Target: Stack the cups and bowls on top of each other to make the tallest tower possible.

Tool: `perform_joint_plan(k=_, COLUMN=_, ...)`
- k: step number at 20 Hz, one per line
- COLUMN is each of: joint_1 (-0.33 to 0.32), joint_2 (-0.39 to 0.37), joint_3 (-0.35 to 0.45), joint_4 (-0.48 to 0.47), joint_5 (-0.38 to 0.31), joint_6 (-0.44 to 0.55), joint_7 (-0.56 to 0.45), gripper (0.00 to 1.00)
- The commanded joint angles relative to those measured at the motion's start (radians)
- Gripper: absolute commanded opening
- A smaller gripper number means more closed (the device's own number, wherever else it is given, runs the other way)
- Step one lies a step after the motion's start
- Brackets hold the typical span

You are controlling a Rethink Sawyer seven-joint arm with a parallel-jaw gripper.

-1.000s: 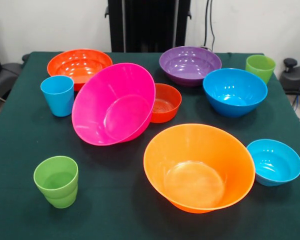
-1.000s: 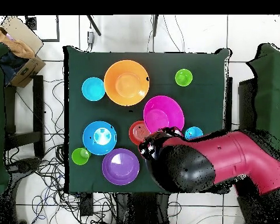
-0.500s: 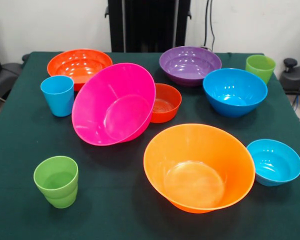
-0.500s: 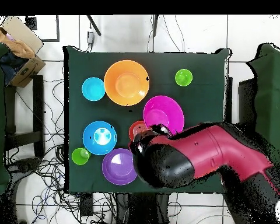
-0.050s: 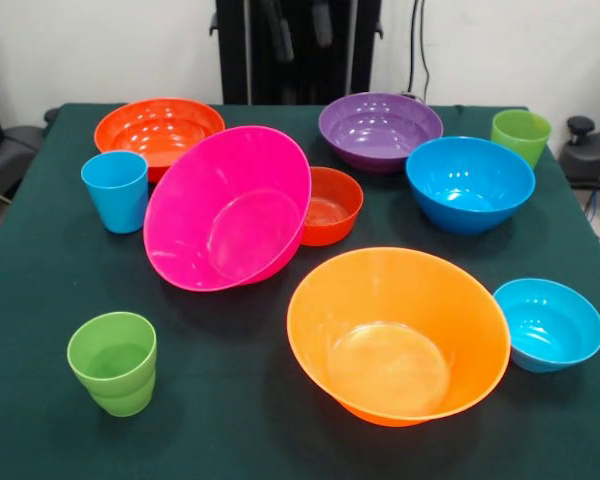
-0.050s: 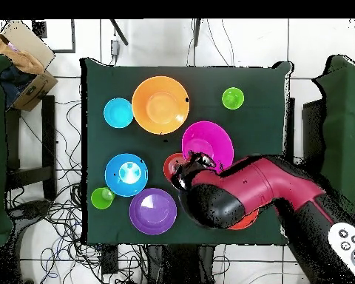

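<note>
While nothing is yet stacked, ten light, glossy, stiff plastic pieces sit apart on the desk (image 5: 40,300); the pink bowl (image 5: 227,208) tilts against the small red-orange bowl (image 5: 330,205). Thin rims suit pinching. The gripper (image 5: 298,22) shows only at the top edge; its opening cannot be told.
</note>
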Motion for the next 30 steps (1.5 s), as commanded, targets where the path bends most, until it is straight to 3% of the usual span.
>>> perform_joint_plan(k=1, joint_1=0.051, joint_2=0.316, joint_3=-0.202, joint_4=0.001, joint_5=-0.239, joint_6=-0.168, joint_7=-0.062, gripper=1.0)
perform_joint_plan(k=3, joint_1=0.049, joint_2=0.392, joint_3=-0.213, joint_4=-0.021, joint_5=-0.195, joint_6=-0.148, joint_7=-0.066, gripper=1.0)
perform_joint_plan(k=6, joint_1=0.088, joint_2=0.411, joint_3=-0.231, joint_4=-0.055, joint_5=-0.16, joint_6=-0.115, joint_7=-0.045, gripper=1.0)
perform_joint_plan(k=15, joint_1=0.107, joint_2=0.438, joint_3=-0.259, joint_4=-0.084, joint_5=-0.212, joint_6=-0.158, joint_7=-0.06, gripper=1.0)
perform_joint_plan(k=20, joint_1=0.061, joint_2=0.321, joint_3=-0.185, joint_4=-0.038, joint_5=-0.172, joint_6=-0.159, joint_7=-0.047, gripper=1.0)
perform_joint_plan(k=25, joint_1=0.123, joint_2=-0.005, joint_3=-0.212, joint_4=-0.049, joint_5=-0.212, joint_6=0.016, joint_7=-0.131, gripper=1.0)
perform_joint_plan(k=30, joint_1=0.134, joint_2=-0.086, joint_3=-0.21, joint_4=-0.059, joint_5=-0.213, joint_6=0.048, joint_7=-0.178, gripper=1.0)
